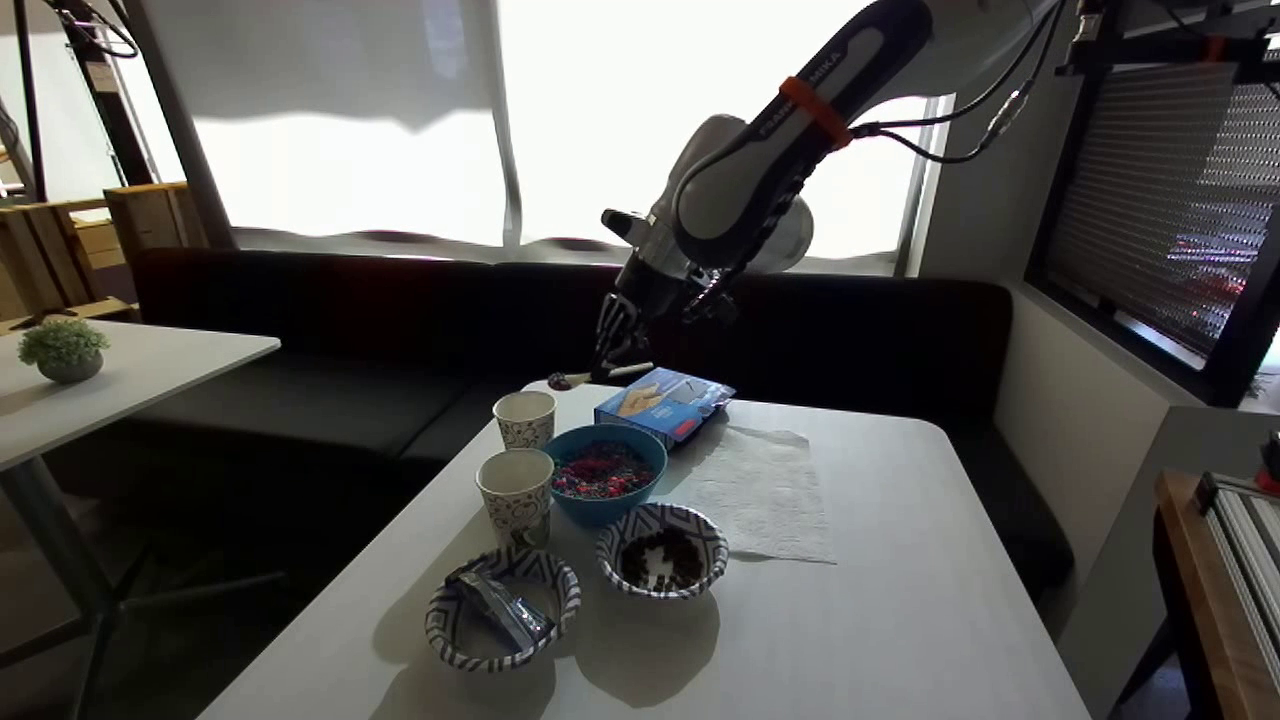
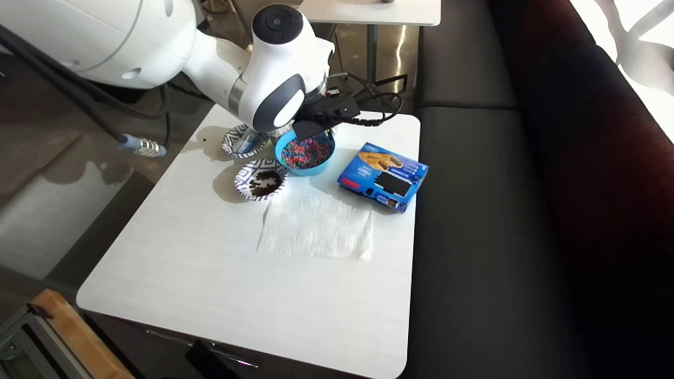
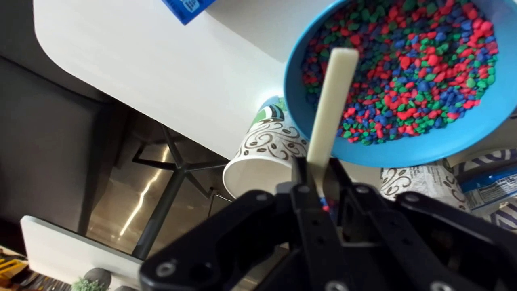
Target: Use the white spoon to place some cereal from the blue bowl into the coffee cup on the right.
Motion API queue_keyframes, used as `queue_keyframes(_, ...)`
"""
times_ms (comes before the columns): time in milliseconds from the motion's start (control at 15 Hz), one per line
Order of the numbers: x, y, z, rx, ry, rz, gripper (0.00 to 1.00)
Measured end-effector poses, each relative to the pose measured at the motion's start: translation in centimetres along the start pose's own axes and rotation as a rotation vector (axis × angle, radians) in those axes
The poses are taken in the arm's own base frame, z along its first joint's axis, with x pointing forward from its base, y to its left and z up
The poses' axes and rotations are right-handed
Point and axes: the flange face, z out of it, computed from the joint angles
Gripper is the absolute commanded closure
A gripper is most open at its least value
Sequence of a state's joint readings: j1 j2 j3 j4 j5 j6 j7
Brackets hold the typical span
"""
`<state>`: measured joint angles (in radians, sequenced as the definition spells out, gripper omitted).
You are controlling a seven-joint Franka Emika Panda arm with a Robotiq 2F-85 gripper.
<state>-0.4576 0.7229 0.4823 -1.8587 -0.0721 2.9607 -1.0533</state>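
My gripper point(image 1: 607, 366) is shut on the white spoon point(image 3: 333, 109), with the handle sticking out past the fingertips point(image 3: 317, 167) in the wrist view. The spoon's scoop carries a heap of coloured cereal point(image 1: 568, 381). In an exterior view the scoop is in the air just above and beside the rim of the far coffee cup point(image 1: 524, 420). That cup also shows open in the wrist view point(image 3: 274, 139). A nearer coffee cup point(image 1: 515, 495) stands beside the blue bowl point(image 1: 602, 512). The blue bowl point(image 3: 387, 155) holds red, green and blue cereal bits.
A patterned bowl point(image 1: 705, 535) with dark bits and a patterned bowl point(image 1: 567, 605) with a packet stand at the near side. A blue box point(image 2: 384, 176) lies by the blue bowl. A paper towel point(image 2: 316, 231) is flat on the table. The far cup is close to the table edge.
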Motion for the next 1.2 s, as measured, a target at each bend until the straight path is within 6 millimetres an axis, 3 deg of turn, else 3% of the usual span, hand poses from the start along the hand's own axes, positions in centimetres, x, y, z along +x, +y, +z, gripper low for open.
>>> queue_keyframes(667,4.8,-0.4,2.0,-0.103,-0.090,0.061,0.97)
queue_keyframes(1200,5.2,-0.5,3.8,-0.148,-0.157,0.077,0.97)
